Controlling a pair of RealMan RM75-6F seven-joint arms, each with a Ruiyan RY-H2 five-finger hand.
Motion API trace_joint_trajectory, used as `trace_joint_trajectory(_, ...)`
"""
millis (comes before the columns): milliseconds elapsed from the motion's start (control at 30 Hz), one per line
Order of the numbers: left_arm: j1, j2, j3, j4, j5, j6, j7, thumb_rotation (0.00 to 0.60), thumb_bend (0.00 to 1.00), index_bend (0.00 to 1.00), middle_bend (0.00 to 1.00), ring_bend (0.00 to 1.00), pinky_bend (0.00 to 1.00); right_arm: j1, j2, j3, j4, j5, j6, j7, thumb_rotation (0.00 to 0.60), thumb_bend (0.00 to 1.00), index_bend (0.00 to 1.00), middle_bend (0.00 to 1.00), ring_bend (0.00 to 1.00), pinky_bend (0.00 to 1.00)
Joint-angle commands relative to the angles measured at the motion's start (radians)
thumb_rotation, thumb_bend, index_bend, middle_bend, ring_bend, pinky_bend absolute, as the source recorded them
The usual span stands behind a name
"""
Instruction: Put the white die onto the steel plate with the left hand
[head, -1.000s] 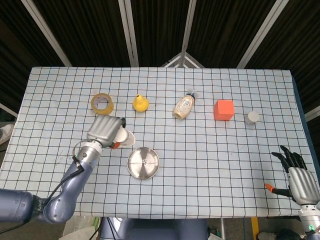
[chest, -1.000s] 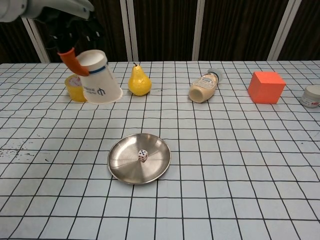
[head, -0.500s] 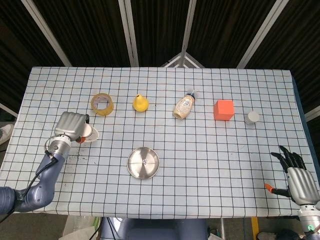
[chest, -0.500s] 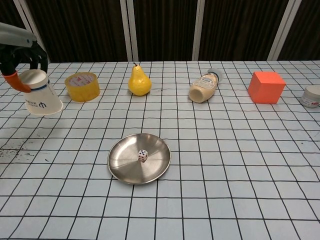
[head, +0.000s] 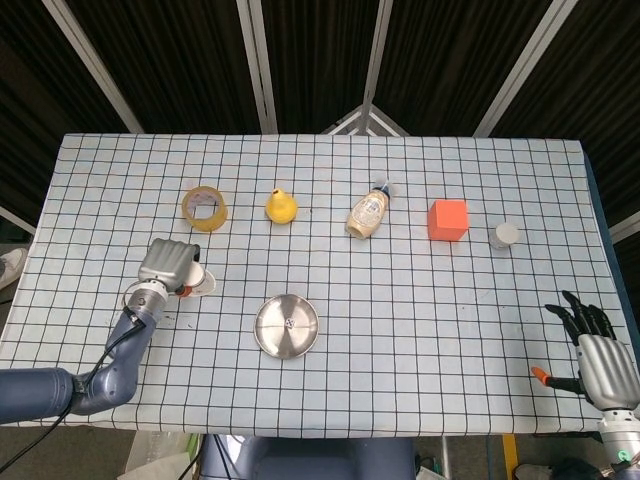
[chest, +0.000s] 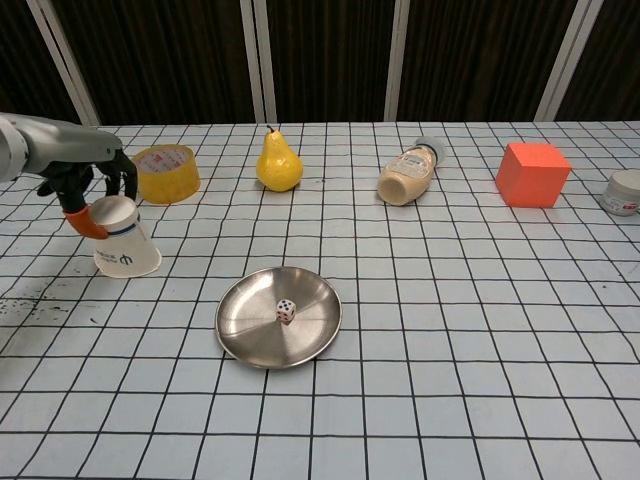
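Note:
The white die (chest: 286, 311) lies in the middle of the round steel plate (chest: 250, 340), near the front centre of the table; in the head view the die (head: 288, 322) is a small speck on the plate (head: 270, 340). My left hand (chest: 92, 186) is left of the plate and grips a white paper cup (chest: 126, 248), wide end down and tilted, low over the cloth. From above, the left hand (head: 168, 264) covers only part of the cup (head: 203, 284). My right hand (head: 600, 362) hangs off the table's front right corner, fingers spread, holding nothing.
Along the back stand a yellow tape roll (chest: 166, 172), a yellow pear (chest: 279, 160), a bottle (chest: 408, 178) lying on its side, an orange cube (chest: 533, 173) and a small white jar (chest: 624, 192). Dark specks mark the cloth at the front left (chest: 25, 305).
The left hand carried the cup from beside the plate out to the far left, then came partway back right and lower. Die, plate and right hand have not moved.

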Motion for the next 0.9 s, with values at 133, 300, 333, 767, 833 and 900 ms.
trace_joint_trajectory(133, 0.005, 0.017, -0.016, -0.016, 0.008, -0.002, -0.013, 0.600, 0.25, 0.29, 0.32, 0.62, 0.67, 0.001, 0.000, -0.001, 0.001, -0.003, -0.002, 0.002, 0.600, 0.14, 0.21, 0.03, 0.10, 0.00)
trace_joint_trajectory(300, 0.011, 0.077, -0.021, -0.082, 0.002, 0.014, -0.014, 0.600, 0.20, 0.20, 0.18, 0.61, 0.67, 0.003, -0.002, 0.000, 0.001, -0.004, -0.002, 0.002, 0.600, 0.14, 0.21, 0.03, 0.10, 0.00)
trace_joint_trajectory(333, 0.013, 0.087, -0.022, -0.095, 0.002, 0.015, -0.018, 0.600, 0.20, 0.18, 0.16, 0.61, 0.67, 0.003, -0.002, 0.000, 0.001, -0.004, -0.002, 0.001, 0.600, 0.14, 0.21, 0.03, 0.10, 0.00)
trace_joint_trajectory(767, 0.109, 0.374, 0.008, -0.398, 0.189, 0.064, -0.100, 0.600, 0.14, 0.15, 0.11, 0.60, 0.68, 0.014, -0.017, -0.001, -0.005, 0.003, -0.023, -0.018, 0.600, 0.14, 0.23, 0.03, 0.10, 0.00)
trace_joint_trajectory(833, 0.192, 0.437, 0.044, -0.479, 0.367, 0.144, -0.146, 0.600, 0.14, 0.17, 0.14, 0.60, 0.69, 0.013, -0.015, 0.001, -0.006, 0.002, -0.019, -0.010, 0.600, 0.14, 0.23, 0.03, 0.10, 0.00)
trace_joint_trajectory(900, 0.323, 0.470, 0.115, -0.516, 0.623, 0.271, -0.210, 0.600, 0.14, 0.19, 0.17, 0.60, 0.69, 0.012, -0.013, 0.002, -0.005, 0.000, -0.016, -0.002, 0.600, 0.14, 0.23, 0.03, 0.10, 0.00)
